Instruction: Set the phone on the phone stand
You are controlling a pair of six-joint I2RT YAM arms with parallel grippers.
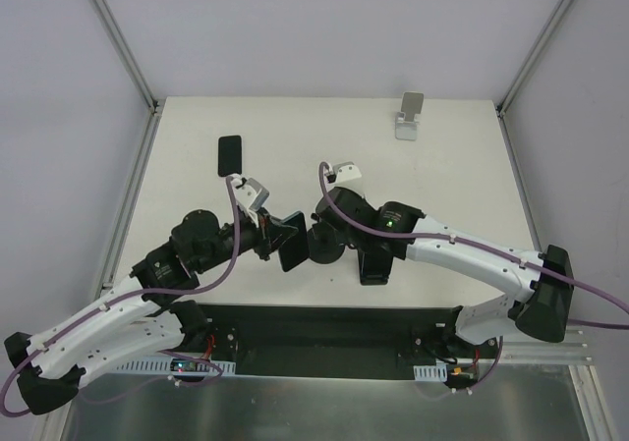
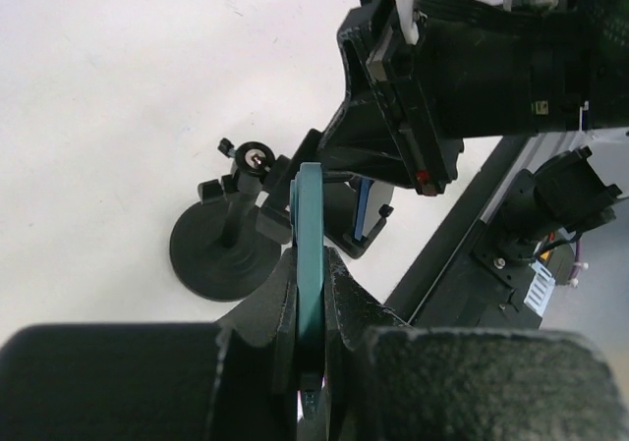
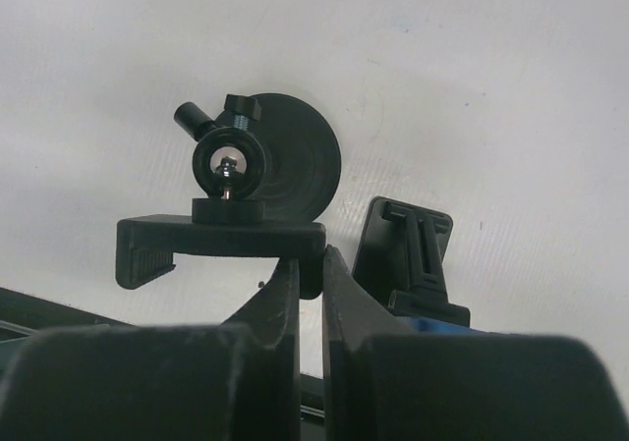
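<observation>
Left claw [image 2: 311,279]: pinching phone [image 2: 309,205] edge-on, toward table's [image 1: 295,127] 6 o'clock edge; stand [image 2: 224,259] just beside, 10 o'clock in wrist view. Right claw [image 3: 310,269]: pressed together on stand's clamp bar [image 3: 221,237]. Phone: judged light, stiff, slick, breakable; best held by its long edges.

white-shelled arms [image 1: 472,254], black joints [image 1: 197,235], looping purple cables [image 1: 598,300], a green light [image 1: 389,223] on the right one
</observation>
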